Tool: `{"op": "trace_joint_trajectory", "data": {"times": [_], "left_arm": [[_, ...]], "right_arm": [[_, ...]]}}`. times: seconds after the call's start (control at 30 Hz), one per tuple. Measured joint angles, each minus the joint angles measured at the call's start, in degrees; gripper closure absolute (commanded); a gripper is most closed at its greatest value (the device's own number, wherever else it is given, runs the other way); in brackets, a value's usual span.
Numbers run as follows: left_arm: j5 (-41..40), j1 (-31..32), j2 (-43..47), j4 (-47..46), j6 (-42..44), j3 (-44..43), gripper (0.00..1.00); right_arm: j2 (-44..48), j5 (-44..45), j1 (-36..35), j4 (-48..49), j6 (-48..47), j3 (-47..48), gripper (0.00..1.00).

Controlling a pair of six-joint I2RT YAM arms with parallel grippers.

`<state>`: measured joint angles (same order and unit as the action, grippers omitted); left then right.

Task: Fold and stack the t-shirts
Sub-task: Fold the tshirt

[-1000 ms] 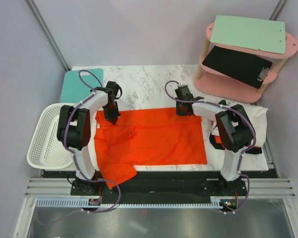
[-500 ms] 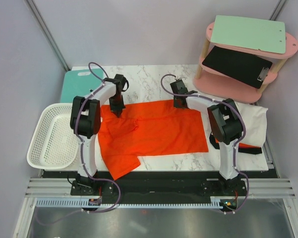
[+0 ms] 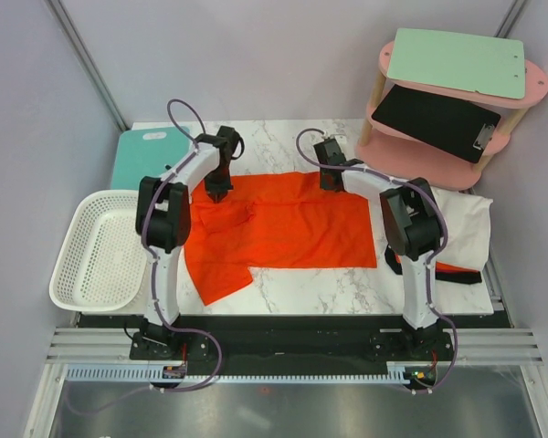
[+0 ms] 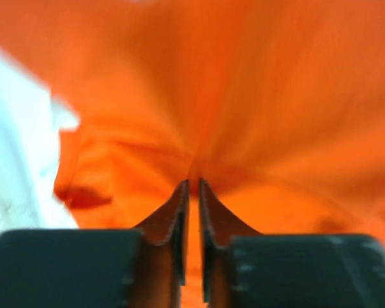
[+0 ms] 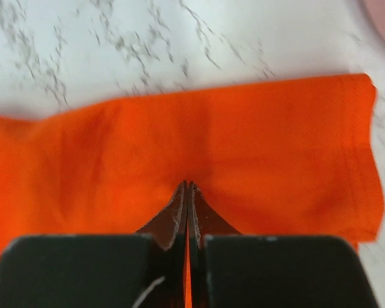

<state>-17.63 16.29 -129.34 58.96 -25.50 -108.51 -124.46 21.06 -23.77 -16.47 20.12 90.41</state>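
Observation:
One orange-red t-shirt lies spread across the marble table, with a sleeve hanging toward the near left. My left gripper is shut on its far left edge. In the left wrist view the cloth bunches into the nearly closed gripper. My right gripper is shut on the far edge right of the middle. In the right wrist view the gripper pinches the shirt, and the shirt's flat right corner shows. A bit of a second orange-red cloth peeks from under the white sheet at the right.
A white latticed basket sits off the table's left edge. A teal board lies at the far left. A pink two-level shelf holding clipboards stands at the far right. A white cloth sheet lies at the right edge.
Both grippers have moved toward the far side of the table, still pinching the shirt. The whole shirt has slid away from the near edge with them.

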Motion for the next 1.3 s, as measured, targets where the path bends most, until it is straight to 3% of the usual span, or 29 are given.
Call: {"op": "trace_joint_trajectory", "data": {"times": [0.1,0.13,0.17,0.2,0.33,0.5,0.73,1.0,1.3], "left_arm": [[-1.16,1.49,9.09,-0.33,0.04,7.39,0.15],[-1.66,2.08,12.85,-1.01,-0.2,9.75,0.09],[-1.92,2.6,16.5,-1.44,-0.44,11.91,0.06],[-2.16,3.23,21.44,-1.88,-0.87,14.6,0.05],[-2.97,5.29,34.67,-3.89,-1.92,23.56,0.05],[-2.34,8.39,43.67,-7.1,-5.07,40.09,0.07],[6.88,9.57,53.31,-14.84,-10.88,61.42,0.08],[9.25,9.84,57.55,-18.36,-13.14,65.0,0.07],[9.2,9.84,58.53,-18.58,-13.66,65.79,0.07]], "right_arm": [[8.0,-0.57,0.0,-1.95,-0.2,-6.91,0.88],[11.45,-0.7,0.0,-2.34,-0.2,-9.18,0.83],[15.5,-0.85,0.0,-2.4,-0.17,-11.63,0.75],[19.78,-0.98,0.0,-2.58,-0.02,-13.99,0.53],[36.17,-1.97,0.0,-1.86,1.44,-22.75,0.29],[51.19,-3.5,0.17,-4.35,4.74,-34.58,0.35],[58.55,-6.05,1.81,-14.75,11.21,-43.69,0.37],[60.24,-9.25,1.84,-20.46,15.78,-51.08,0.39],[55.43,-9.16,1.88,-18.69,17.88,-53.13,0.4]]}}
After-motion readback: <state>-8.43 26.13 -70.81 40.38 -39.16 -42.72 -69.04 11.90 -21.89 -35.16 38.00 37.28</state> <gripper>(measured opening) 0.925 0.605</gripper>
